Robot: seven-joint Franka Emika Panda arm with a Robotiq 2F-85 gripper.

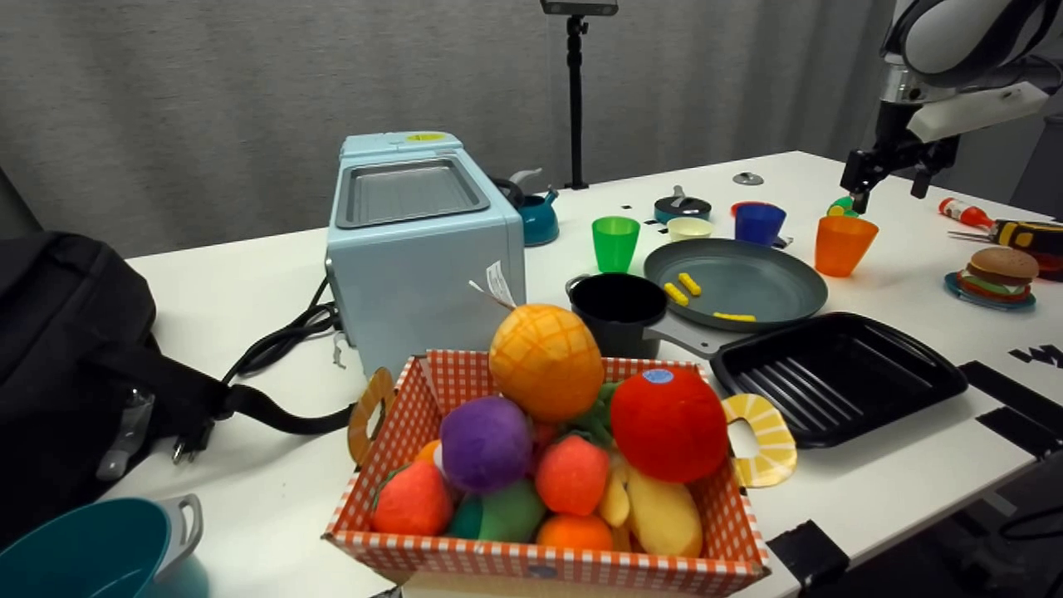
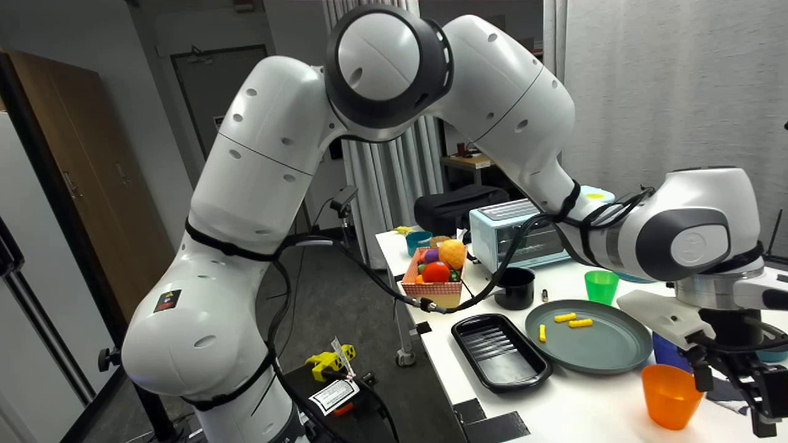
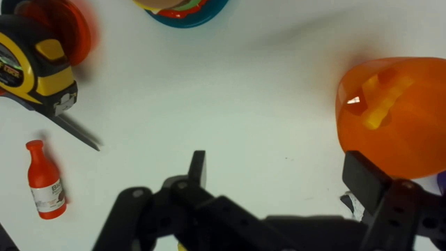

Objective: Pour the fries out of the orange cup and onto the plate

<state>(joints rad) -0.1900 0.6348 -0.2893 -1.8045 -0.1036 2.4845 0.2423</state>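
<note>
The orange cup (image 1: 842,249) stands upright on the table beside the plate; it also shows in an exterior view (image 2: 668,400) and at the right of the wrist view (image 3: 421,143). Yellow fries (image 3: 383,103) lie inside the cup. The round grey-green plate (image 1: 760,278) holds 3 other fries (image 1: 689,284); the plate (image 2: 606,344) is outside the wrist view. My gripper (image 3: 275,155) is wide open and empty, above the table beside the cup. In the wrist view one finger overlaps the cup's edge; the cup is not between the fingers. I cannot tell whether they touch.
A blue cup (image 1: 759,224) stands close to the plate and orange cup. A green cup (image 1: 615,243), black pot (image 1: 619,311) and black ridged tray (image 1: 839,378) surround the plate. A toy burger (image 1: 1003,270), tape measure (image 3: 38,66) and red bottle (image 3: 47,184) lie nearby.
</note>
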